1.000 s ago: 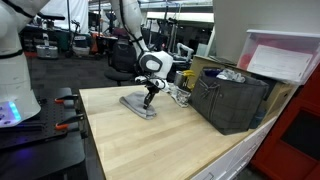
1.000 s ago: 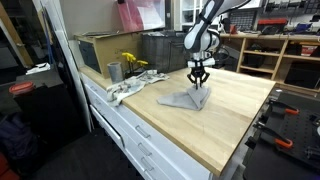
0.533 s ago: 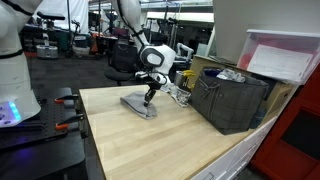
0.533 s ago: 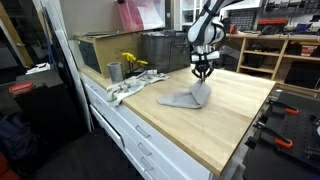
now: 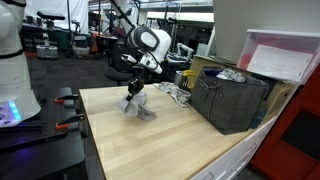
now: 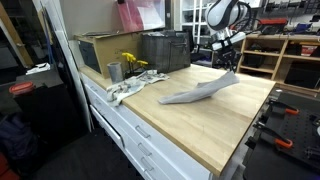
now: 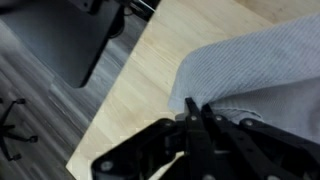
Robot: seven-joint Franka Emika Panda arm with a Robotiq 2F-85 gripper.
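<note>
— wooden counter (image 5: pixel 150 140) in a busy workshop, benches and shelves behind. where's the cloth (image 6: pixel 195 93)?
— one end is pinched in the gripper (image 6: pixel 229 64), which is clamped on it and raised off the wood. the other end trails on the counter, well apart from the dark crate (image 5: pixel 232 100).
— how would you handle this lift?
— i'd hold the pinch firm and rise slowly, so the thin fold can't slip out.
— do the views differ?
— yes. an exterior view shows the cloth stretched long and slanting. the wrist view shows the fingertips (image 7: pixel 192 112) meeting on its edge, too small to tell elsewhere.
</note>
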